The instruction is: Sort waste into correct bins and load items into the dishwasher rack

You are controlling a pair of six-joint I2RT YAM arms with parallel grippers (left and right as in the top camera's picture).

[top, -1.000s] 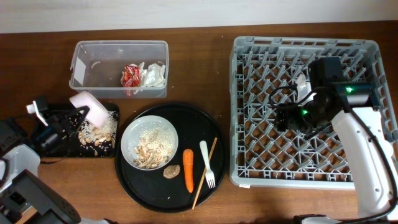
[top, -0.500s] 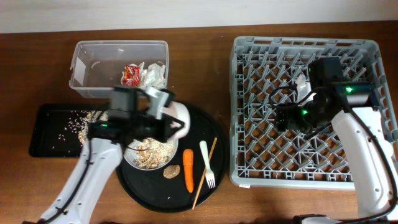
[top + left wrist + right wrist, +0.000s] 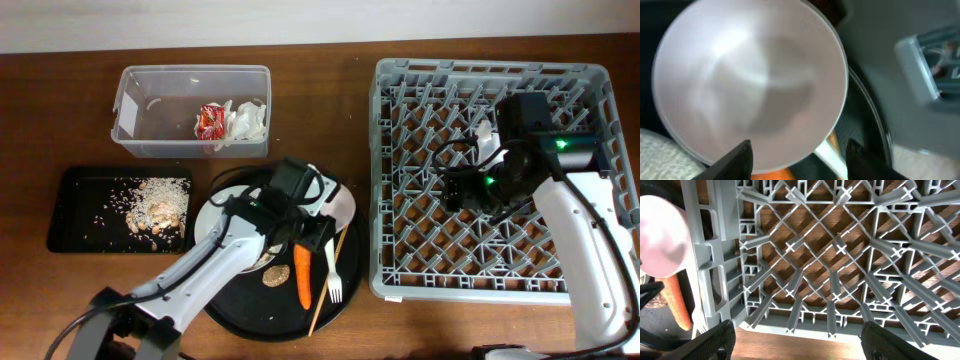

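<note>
While the right arm hangs unmoved over the rack (image 3: pixel 450 66), the left one has swung clean across the table. A second ago we saw it tipping the bowl (image 3: pixel 338 204) over the black tray (image 3: pixel 75 200). Now the crumbs (image 3: pixel 155 205) lie heaped there and the bowl rides, scraped clean, above the round tray's (image 3: pixel 235 300) right edge, near the carrot (image 3: pixel 303 272) and fork (image 3: pixel 333 262). The left fingers (image 3: pixel 740 159) are letting go of the bowl; the right fingers (image 3: pixel 715 342) are spread wide with nothing between them. We judge the emptying done and the bowl bound for the round tray.
</note>
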